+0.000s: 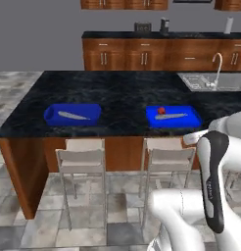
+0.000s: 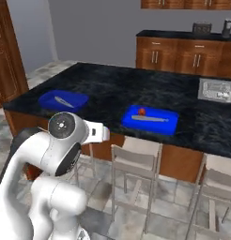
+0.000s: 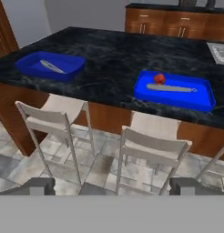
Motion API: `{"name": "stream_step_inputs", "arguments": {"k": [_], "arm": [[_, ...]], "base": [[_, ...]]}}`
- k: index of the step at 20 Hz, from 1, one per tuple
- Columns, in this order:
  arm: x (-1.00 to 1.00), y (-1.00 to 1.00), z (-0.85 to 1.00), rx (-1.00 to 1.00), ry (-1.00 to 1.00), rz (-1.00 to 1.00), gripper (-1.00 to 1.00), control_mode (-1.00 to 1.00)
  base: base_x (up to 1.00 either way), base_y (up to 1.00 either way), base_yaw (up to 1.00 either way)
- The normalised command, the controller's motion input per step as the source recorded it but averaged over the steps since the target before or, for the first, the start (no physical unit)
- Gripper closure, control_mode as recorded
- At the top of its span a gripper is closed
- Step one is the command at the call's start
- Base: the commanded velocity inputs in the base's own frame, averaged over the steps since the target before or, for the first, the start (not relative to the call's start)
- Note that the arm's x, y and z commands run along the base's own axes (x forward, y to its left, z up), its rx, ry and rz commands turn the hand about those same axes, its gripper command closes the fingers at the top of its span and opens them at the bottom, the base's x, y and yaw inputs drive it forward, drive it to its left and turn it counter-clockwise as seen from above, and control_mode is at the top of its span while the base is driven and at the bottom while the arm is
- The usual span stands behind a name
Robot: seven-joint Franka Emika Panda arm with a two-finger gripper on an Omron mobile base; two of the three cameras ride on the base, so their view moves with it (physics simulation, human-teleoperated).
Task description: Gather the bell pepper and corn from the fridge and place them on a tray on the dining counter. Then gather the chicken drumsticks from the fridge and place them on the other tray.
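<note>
The dining counter [image 1: 117, 90] carries two blue trays. In the right tray [image 1: 191, 117] [image 2: 166, 123] [image 3: 202, 98] lie the red bell pepper [image 1: 161, 111] [image 2: 142, 111] [image 3: 159, 78] and a thin silver utensil [image 3: 170, 88]. A silver utensil [image 1: 72, 115] is all the left tray [image 1: 54, 115] [image 2: 47, 99] [image 3: 27, 66] holds. My gripper [image 3: 114, 186] hangs open and empty, back from the counter above the stools, and looks toward the trays. The corn, the chicken drumsticks and the fridge are out of view.
Two pale stools [image 1: 81, 159] [image 1: 166, 157] stand tucked at the counter's near side, between me and the trays. A sink with a faucet [image 1: 216, 78] is set in the counter's far right. The wall counter with wood cabinets [image 1: 156, 54] runs behind.
</note>
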Motion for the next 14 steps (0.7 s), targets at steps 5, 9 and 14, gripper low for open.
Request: {"name": "stream_step_inputs", "arguments": {"k": [5, 9, 14], "arm": [[0.00, 0.00, 0.00, 0.00, 0.00, 0.00, -1.00, 1.00], [0.00, 0.00, 0.00, 0.00, 0.00, 0.00, -1.00, 1.00], [0.00, 0.00, 0.00, 0.00, 0.00, 0.00, -1.00, 1.00]], "base": [[-0.09, 0.49, 0.86], [0.00, 0.40, 0.91], [-0.01, 0.66, 0.80]]}}
